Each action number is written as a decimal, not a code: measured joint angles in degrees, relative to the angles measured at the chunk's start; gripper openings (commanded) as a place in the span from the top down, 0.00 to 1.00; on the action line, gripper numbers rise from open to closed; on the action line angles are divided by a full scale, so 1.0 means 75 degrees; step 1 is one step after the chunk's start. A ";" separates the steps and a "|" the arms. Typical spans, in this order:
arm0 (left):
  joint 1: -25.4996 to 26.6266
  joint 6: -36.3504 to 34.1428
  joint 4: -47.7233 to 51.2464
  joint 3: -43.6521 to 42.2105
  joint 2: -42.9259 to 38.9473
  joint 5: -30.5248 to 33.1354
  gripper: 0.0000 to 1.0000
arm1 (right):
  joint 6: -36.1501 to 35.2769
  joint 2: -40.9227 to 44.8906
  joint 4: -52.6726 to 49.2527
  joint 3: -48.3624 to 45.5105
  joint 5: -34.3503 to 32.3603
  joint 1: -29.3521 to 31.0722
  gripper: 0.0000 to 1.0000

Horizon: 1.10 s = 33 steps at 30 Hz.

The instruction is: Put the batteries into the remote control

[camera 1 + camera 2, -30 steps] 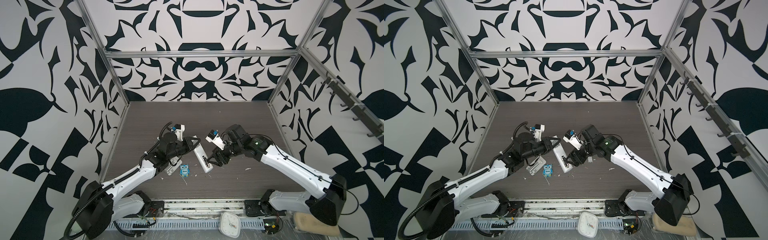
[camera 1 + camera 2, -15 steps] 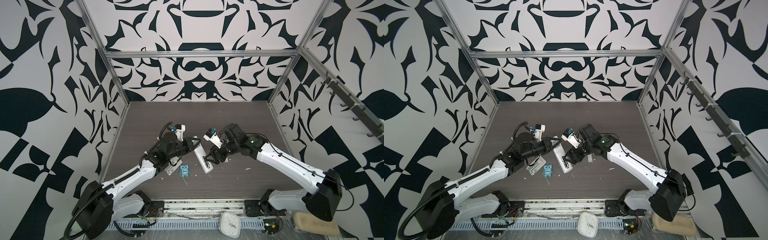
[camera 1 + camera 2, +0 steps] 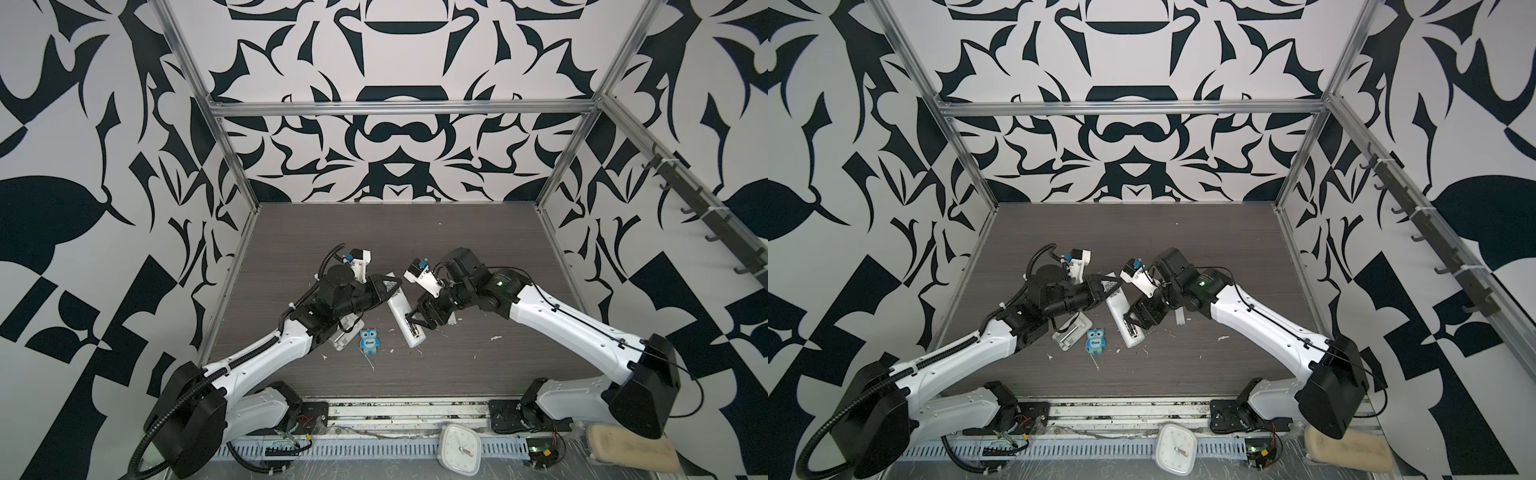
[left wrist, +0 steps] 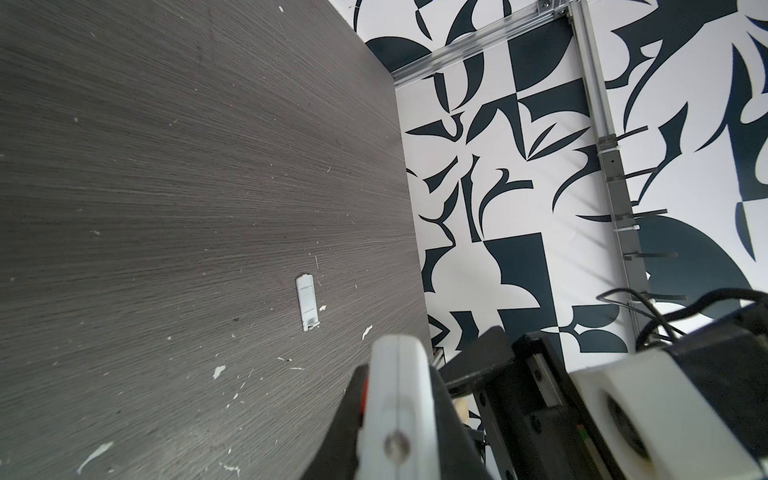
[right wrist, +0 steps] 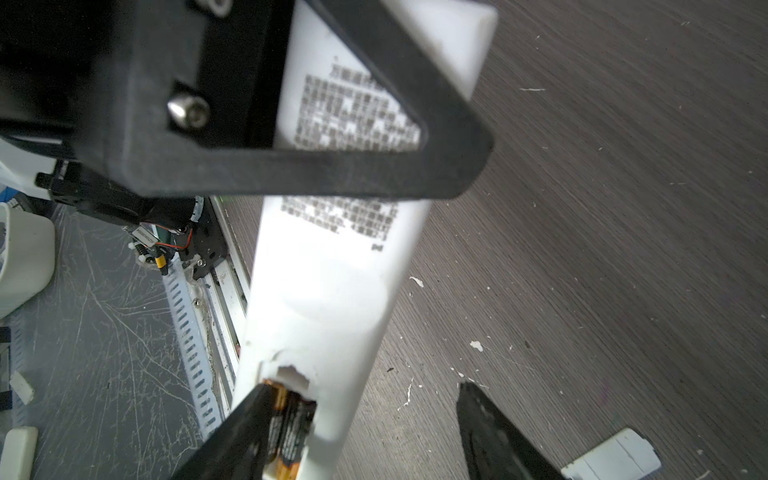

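Two batteries (image 5: 286, 419) lie side by side in the open compartment at the near end of the remote control (image 3: 400, 312), which is back face up. Left gripper (image 3: 392, 288) is clamped narrow across the remote's labelled far end. Right gripper (image 5: 370, 419) is spread wide and holds nothing. One fingertip (image 5: 249, 415) sits against the batteries, the other off to the side. Battery cover (image 4: 307, 302) lies loose on the table (image 5: 623, 208).

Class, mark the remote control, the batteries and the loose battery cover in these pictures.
remote control (image 3: 398, 311): in a top view, middle of its white back.
batteries (image 5: 291, 428): right wrist view, dark casing inside the open compartment.
battery cover (image 4: 306, 302): left wrist view, centre of the flat white piece.
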State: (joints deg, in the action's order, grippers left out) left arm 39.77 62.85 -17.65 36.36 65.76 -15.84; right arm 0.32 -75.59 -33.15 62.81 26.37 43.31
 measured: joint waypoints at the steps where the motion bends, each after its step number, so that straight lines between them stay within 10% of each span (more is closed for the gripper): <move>1: 0.0000 -0.0015 0.0000 0.0000 0.0000 -0.0003 1.00 | -0.0003 -0.0003 0.0020 -0.0006 -0.0012 0.0023 0.27; 20: 0.0000 -0.0093 0.0458 -0.0122 -0.0402 0.0600 1.00 | 0.0143 0.0073 -0.0717 0.0530 -0.0895 -0.0017 0.10; 33: 0.0000 -0.0093 0.0903 -0.0527 -0.0720 0.1212 1.00 | 0.0431 -0.0393 -0.1746 0.0198 -0.1816 -0.2346 0.11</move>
State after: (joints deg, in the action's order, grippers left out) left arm 39.77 62.15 -10.87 32.40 60.36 -6.74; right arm 3.55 -78.54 -46.24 64.29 12.75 25.71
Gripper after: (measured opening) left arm 0.212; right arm 0.898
